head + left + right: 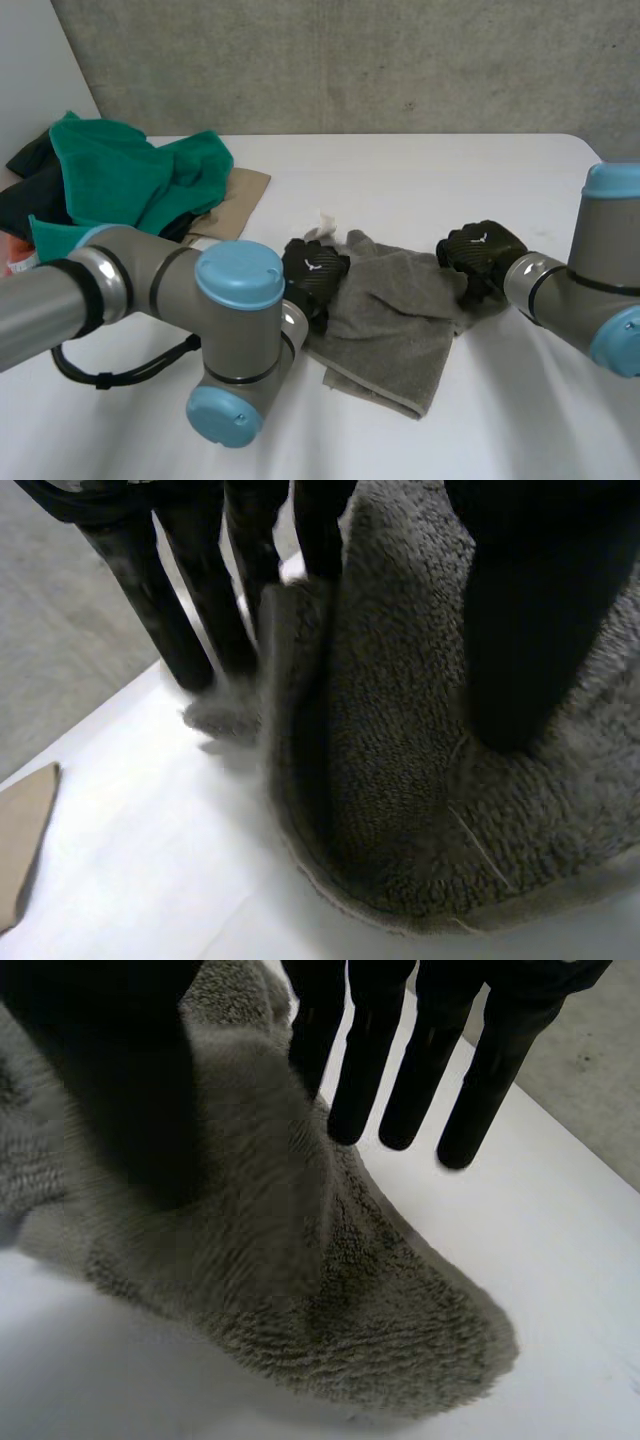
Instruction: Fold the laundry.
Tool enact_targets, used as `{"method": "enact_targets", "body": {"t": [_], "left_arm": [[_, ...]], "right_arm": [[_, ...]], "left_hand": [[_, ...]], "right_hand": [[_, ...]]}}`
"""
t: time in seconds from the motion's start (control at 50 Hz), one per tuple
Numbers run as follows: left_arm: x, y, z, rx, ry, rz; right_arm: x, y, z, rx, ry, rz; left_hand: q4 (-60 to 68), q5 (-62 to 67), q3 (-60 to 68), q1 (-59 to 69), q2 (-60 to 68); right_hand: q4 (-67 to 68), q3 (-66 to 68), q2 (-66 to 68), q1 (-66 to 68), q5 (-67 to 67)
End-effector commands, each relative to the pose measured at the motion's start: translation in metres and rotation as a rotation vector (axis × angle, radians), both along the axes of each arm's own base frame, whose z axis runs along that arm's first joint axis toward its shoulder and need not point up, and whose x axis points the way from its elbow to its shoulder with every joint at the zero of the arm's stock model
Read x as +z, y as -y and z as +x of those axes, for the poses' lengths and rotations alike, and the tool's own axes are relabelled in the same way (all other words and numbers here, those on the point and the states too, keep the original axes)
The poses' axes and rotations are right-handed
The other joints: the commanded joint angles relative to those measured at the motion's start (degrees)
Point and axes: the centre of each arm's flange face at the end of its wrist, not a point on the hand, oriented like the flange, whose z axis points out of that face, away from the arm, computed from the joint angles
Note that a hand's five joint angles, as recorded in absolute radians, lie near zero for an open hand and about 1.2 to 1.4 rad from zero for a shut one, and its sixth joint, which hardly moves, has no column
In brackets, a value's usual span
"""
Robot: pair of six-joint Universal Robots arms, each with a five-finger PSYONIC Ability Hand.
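The left hand (315, 270) and right hand (480, 248) are each open around a grey towel (400, 305) end, thumb apart from straight fingers, per wrist views. Head view: green clothes (130, 172) heaped beyond left hand.

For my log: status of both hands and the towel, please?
Left hand is open around grey towel left edge; right hand is part open around right edge. Towel rumpled, not folded. Green clothes pile apart, nothing blocking.
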Motion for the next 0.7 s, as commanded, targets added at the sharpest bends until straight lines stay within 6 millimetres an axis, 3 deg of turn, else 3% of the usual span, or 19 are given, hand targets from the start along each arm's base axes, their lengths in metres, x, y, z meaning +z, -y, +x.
{"method": "enact_targets", "body": {"t": [0.02, 0.06, 0.08, 0.12, 0.14, 0.2, 0.22, 0.28, 0.34, 0.42, 0.44, 0.5, 0.52, 0.58, 0.6, 0.64, 0.7], "left_arm": [[0.023, 0.004, -0.004, -0.006, 0.005, -0.123], [0.051, 0.005, -0.001, 0.028, -0.040, -0.184], [0.077, 0.003, 0.004, 0.061, -0.085, -0.234], [0.103, -0.001, 0.009, 0.080, -0.131, -0.279], [0.127, -0.008, 0.015, 0.089, -0.174, -0.318], [0.154, -0.018, 0.023, 0.091, -0.220, -0.356], [0.167, -0.025, 0.029, 0.090, -0.250, -0.372], [0.177, -0.033, 0.035, 0.090, -0.290, -0.370], [0.175, -0.040, 0.039, 0.095, -0.332, -0.320], [0.158, -0.045, 0.039, 0.093, -0.362, -0.231], [0.145, -0.045, 0.039, 0.097, -0.350, -0.195], [0.124, -0.042, 0.035, 0.102, -0.320, -0.147], [0.115, -0.040, 0.033, 0.103, -0.303, -0.130], [0.105, -0.038, 0.031, 0.107, -0.286, -0.113], [0.102, -0.037, 0.030, 0.109, -0.280, -0.108], [0.102, -0.036, 0.031, 0.111, -0.278, -0.110], [0.104, -0.033, 0.033, 0.131, -0.280, -0.116]], "right_arm": [[-0.003, 0.006, 0.000, -0.019, 0.008, -0.043], [0.002, 0.009, -0.001, -0.027, 0.010, -0.065], [0.007, 0.011, -0.002, -0.031, 0.014, -0.082], [0.023, 0.016, -0.002, -0.040, 0.025, -0.132], [0.049, 0.020, -0.002, -0.045, 0.052, -0.209], [0.092, 0.024, -0.001, -0.054, 0.102, -0.340], [0.118, 0.025, 0.000, -0.049, 0.131, -0.435], [0.157, 0.032, 0.005, -0.040, 0.188, -0.623], [0.174, 0.040, 0.010, -0.026, 0.223, -0.739], [0.161, 0.048, 0.038, 0.046, 0.261, -0.783], [0.148, 0.051, 0.052, 0.083, 0.271, -0.774], [0.123, 0.057, 0.068, 0.117, 0.266, -0.736], [0.103, 0.062, 0.075, 0.133, 0.257, -0.699], [0.071, 0.064, 0.085, 0.165, 0.246, -0.639], [0.053, 0.065, 0.091, 0.175, 0.239, -0.608], [0.044, 0.065, 0.094, 0.174, 0.233, -0.592], [0.051, 0.066, 0.090, 0.132, 0.237, -0.596]], "left_hand": [[49.17, 48.86, 49.20, 45.81, 48.01], [49.17, 48.86, 49.20, 45.81, 48.01], [49.17, 48.86, 49.20, 45.81, 48.01], [49.17, 48.86, 49.20, 45.81, 48.01], [49.17, 48.86, 49.20, 45.81, 48.01], [49.17, 48.86, 49.20, 45.81, 48.01], [49.17, 48.86, 49.20, 45.81, 48.01], [49.17, 48.86, 49.20, 45.81, 48.01], [49.17, 48.86, 49.20, 45.81, 48.01], [49.17, 48.86, 49.20, 45.81, 48.01], [49.17, 48.86, 49.20, 45.81, 48.01], [49.17, 48.86, 49.20, 45.81, 48.01], [49.17, 48.86, 49.20, 45.81, 48.01], [49.17, 48.86, 49.20, 45.81, 48.01], [49.17, 48.86, 49.20, 45.81, 48.01], [49.17, 48.86, 49.20, 45.81, 48.01], [49.17, 48.86, 49.20, 45.81, 48.01]], "right_hand": [[32.48, 32.41, 31.68, 31.83, 32.54], [32.48, 32.41, 31.68, 31.83, 32.54], [32.48, 32.41, 31.68, 31.83, 32.54], [32.48, 32.41, 31.68, 31.83, 32.54], [32.48, 32.41, 31.68, 31.83, 32.54], [32.48, 32.41, 31.68, 31.83, 32.54], [32.48, 32.41, 31.68, 31.83, 32.54], [32.48, 32.41, 31.68, 31.83, 32.54], [32.48, 32.41, 31.68, 31.83, 32.54], [32.48, 32.41, 31.68, 31.83, 32.54], [32.48, 32.41, 31.68, 31.83, 32.54], [32.48, 32.41, 31.68, 31.83, 32.54], [32.48, 32.41, 31.68, 31.83, 32.54], [32.48, 32.41, 31.68, 31.83, 32.54], [9.56, 9.49, 8.76, 8.91, 9.61], [-32.32, -32.38, -33.11, -32.96, -32.26], [-37.52, -37.59, -38.32, -38.17, -37.46]]}}
